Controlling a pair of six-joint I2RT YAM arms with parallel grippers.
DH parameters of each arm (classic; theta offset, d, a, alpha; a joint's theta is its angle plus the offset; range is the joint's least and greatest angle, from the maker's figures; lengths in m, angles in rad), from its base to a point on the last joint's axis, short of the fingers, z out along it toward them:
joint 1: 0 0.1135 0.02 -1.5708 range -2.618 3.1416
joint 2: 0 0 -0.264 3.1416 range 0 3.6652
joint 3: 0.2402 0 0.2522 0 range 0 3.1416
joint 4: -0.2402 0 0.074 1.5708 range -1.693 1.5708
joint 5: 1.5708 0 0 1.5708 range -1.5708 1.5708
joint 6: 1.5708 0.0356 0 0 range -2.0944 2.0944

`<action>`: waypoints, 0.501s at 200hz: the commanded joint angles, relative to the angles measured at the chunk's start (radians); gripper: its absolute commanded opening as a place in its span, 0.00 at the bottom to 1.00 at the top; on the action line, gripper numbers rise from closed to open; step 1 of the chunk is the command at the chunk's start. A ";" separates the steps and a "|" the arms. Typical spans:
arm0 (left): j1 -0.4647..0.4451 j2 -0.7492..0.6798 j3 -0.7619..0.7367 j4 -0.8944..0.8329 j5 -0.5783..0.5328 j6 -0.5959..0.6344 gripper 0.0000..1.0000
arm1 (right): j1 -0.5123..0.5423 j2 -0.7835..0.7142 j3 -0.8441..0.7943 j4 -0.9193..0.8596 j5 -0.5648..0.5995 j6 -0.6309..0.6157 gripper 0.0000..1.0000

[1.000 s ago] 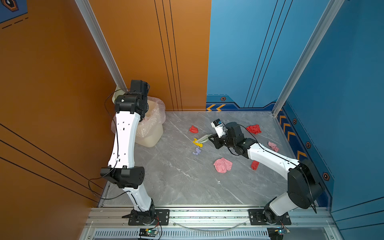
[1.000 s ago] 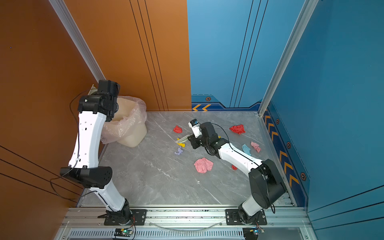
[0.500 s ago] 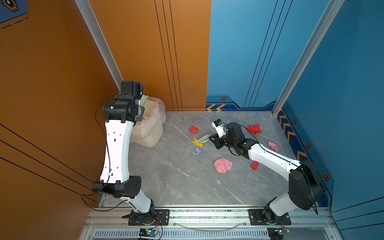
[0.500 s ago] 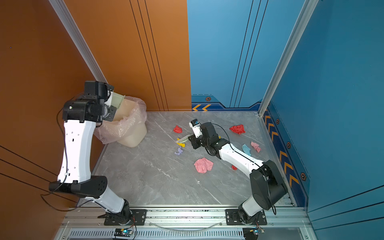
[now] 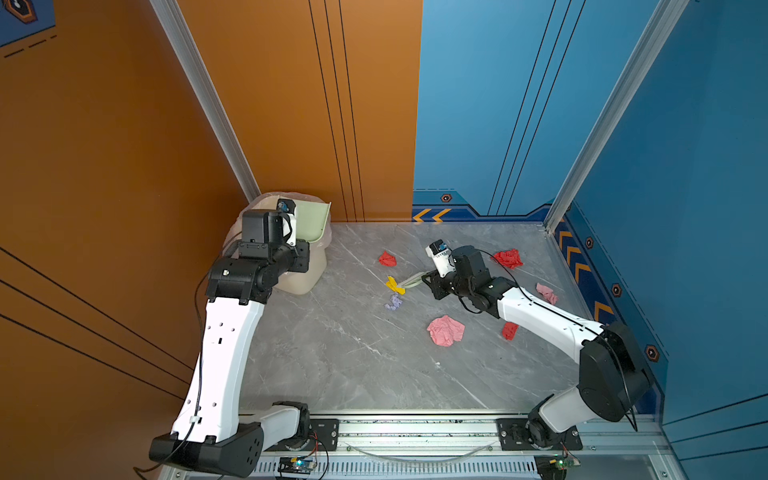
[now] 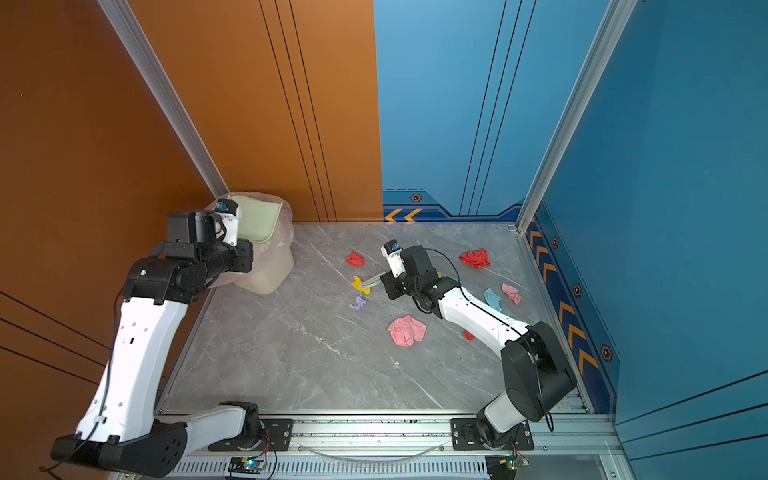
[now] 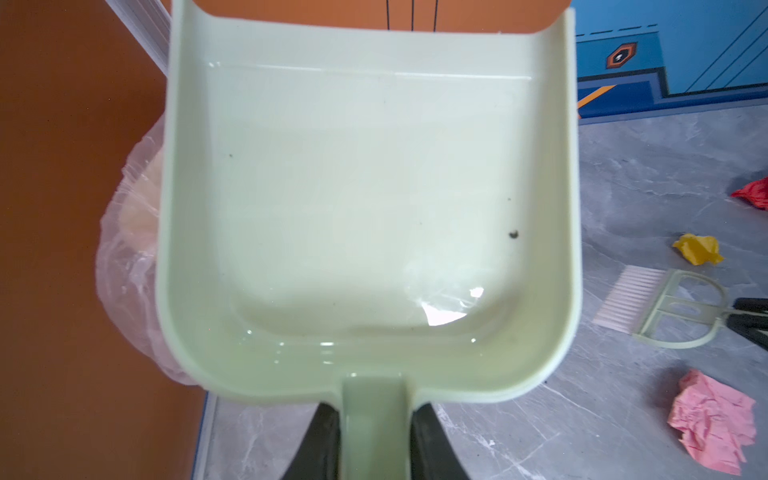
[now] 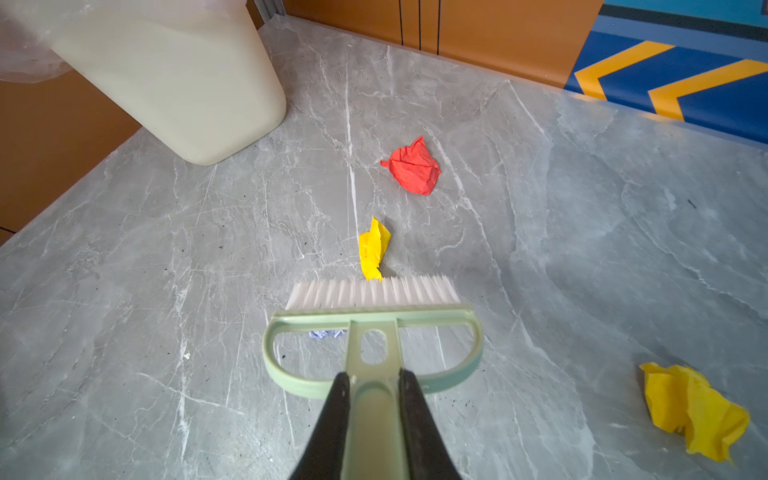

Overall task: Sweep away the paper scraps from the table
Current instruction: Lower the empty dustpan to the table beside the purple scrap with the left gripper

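Leftward, dustpan over bin rim, brush touching scrap, table front bare

The grey marble-veined surface carries a cream bin in its far left corner and loose paper scraps across the middle and right — 3 red wads, 2 pink wads, 2 yellow wads, 1 lilac wad, 1 light blue wad.

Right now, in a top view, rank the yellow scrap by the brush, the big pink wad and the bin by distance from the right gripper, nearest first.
1. The yellow scrap, at the tip of the brush that the right gripper holds.
2. The pink wad, toward the front edge.
3. The bin, in the back-left corner.
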 commanded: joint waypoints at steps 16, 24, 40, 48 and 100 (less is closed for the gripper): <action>-0.043 -0.056 -0.158 0.124 0.086 -0.110 0.00 | 0.018 -0.031 0.022 -0.067 0.069 0.000 0.00; -0.055 -0.068 -0.201 0.150 0.096 -0.131 0.00 | 0.020 -0.029 0.022 -0.071 0.078 0.003 0.00; -0.078 -0.090 -0.281 0.200 0.110 -0.160 0.00 | 0.028 -0.028 0.022 -0.077 0.097 0.008 0.00; -0.091 -0.098 -0.312 0.219 0.111 -0.177 0.00 | 0.032 -0.028 0.022 -0.081 0.103 0.010 0.00; -0.168 -0.101 -0.450 0.246 0.094 -0.220 0.00 | 0.062 -0.010 0.045 -0.083 0.130 0.017 0.00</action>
